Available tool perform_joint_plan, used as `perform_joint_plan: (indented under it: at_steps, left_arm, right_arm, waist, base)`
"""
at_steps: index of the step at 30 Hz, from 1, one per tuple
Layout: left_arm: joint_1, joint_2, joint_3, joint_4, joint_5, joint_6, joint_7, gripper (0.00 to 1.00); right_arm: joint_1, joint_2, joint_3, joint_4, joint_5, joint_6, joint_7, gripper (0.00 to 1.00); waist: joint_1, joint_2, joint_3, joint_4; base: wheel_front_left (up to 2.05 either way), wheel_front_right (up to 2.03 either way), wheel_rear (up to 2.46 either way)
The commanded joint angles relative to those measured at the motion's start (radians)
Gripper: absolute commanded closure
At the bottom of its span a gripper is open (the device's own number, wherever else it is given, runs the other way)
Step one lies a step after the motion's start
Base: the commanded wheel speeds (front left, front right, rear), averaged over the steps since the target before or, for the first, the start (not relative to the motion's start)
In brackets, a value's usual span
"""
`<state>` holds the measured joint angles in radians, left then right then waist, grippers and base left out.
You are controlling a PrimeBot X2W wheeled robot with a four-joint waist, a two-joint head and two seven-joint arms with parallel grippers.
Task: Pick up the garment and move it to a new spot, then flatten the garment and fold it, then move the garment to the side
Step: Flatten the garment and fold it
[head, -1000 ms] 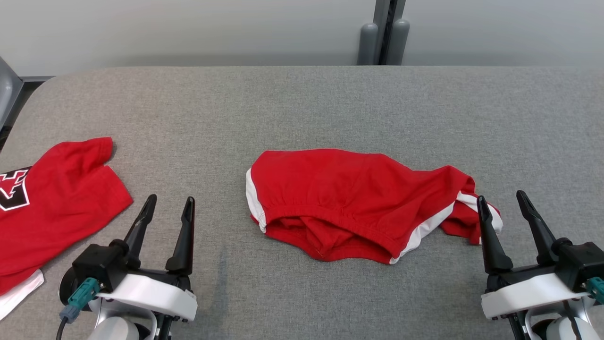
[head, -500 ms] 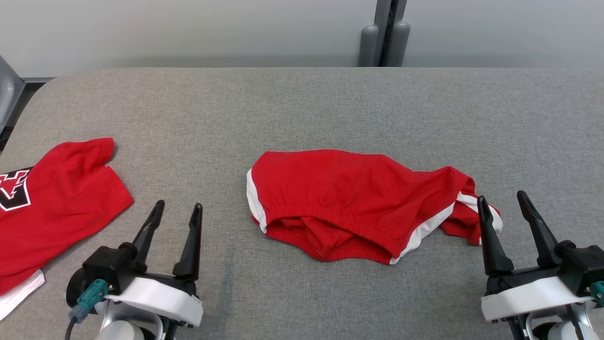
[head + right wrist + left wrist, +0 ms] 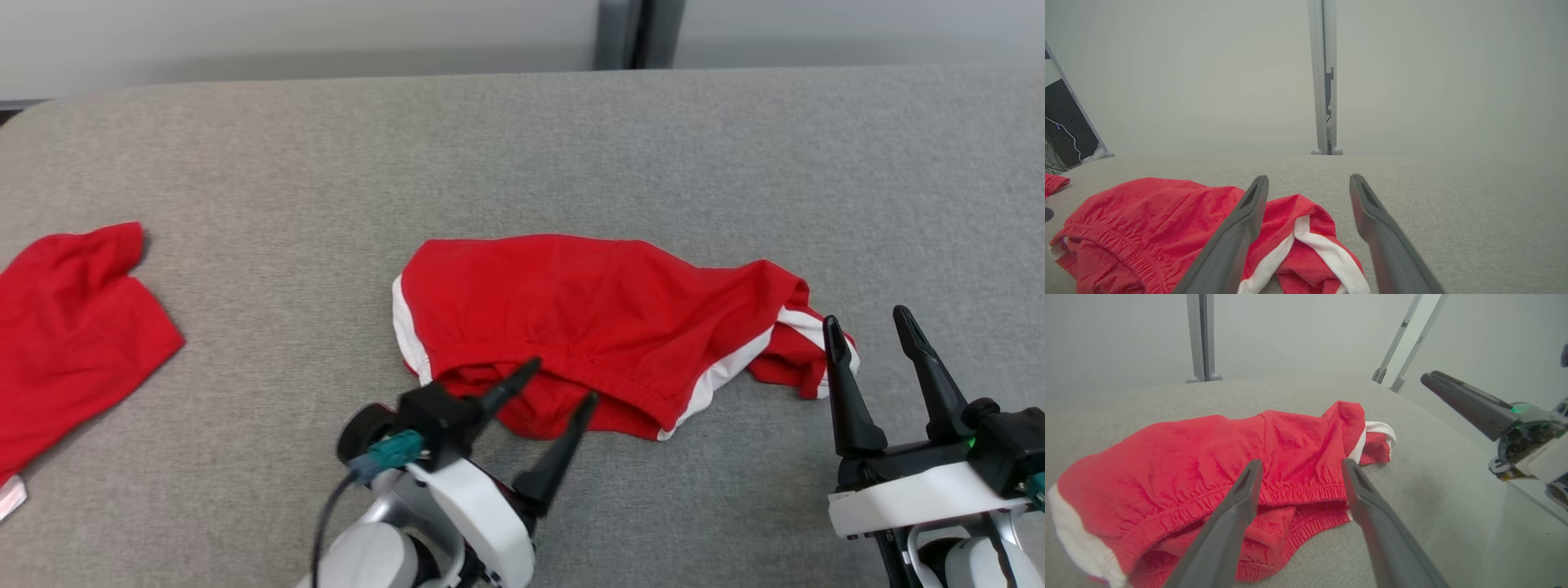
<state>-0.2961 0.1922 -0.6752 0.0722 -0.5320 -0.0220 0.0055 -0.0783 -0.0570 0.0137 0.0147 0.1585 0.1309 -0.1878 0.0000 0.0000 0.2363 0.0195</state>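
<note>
**Both claws spread wide, red shorts lying free between them**

The left claw [image 3: 562,380] has its two dark fingers spread apart and pinches nothing. It points slantwise towards the robot's right, and its tips reach over the near edge of the red shorts [image 3: 588,310]. In the left wrist view the elastic waistband runs across just beyond and between the two fingertips. The gaping waist opening lies below the left-hand finger. Whether either tip touches the cloth cannot be told.

The right claw [image 3: 865,317] is also spread wide and holds nothing, its fingers pointing straight ahead. The crumpled, white-trimmed leg end of the shorts lies just beside its left finger, partly behind that fingertip in the head view. Ahead of its right finger there is only the grey cloth of the bench [image 3: 522,147].

The shorts lie rumpled on the bench, between the two claws and a little ahead of them, with white trim on both side edges. A second red garment [image 3: 65,327] lies well apart to the left of the left claw. A grey post [image 3: 624,33] stands beyond the bench's far edge, ahead of both claws.
</note>
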Motion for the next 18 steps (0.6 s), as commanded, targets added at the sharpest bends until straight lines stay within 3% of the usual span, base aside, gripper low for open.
perform_joint_plan:
  at_steps: [1,9,18]
  left_arm:
    - [-0.017,-0.003,-0.009,0.010,-0.009,-0.010,0.014,0.00]
    - [-0.040,-0.043,-0.076,0.110,-0.058,-0.059,0.097,0.00]
    - [-0.094,-0.069,-0.083,0.203,-0.075,-0.077,0.075,0.00]
  right_arm:
    - [-0.012,0.000,0.000,0.001,0.003,0.000,-0.009,0.00]
    - [-0.036,0.003,0.007,0.022,0.020,0.000,-0.033,0.00]
    - [-0.059,0.004,0.014,0.046,0.040,0.000,-0.054,0.00]
  waist:
    - [0.0000,0.0000,0.023,-0.023]
    - [0.0000,0.0000,0.078,-0.087]
    - [0.0000,0.0000,0.107,-0.148]
  base:
    - [0.00,0.00,0.00]
    - [0.00,0.00,0.00]
    - [0.00,0.00,0.00]
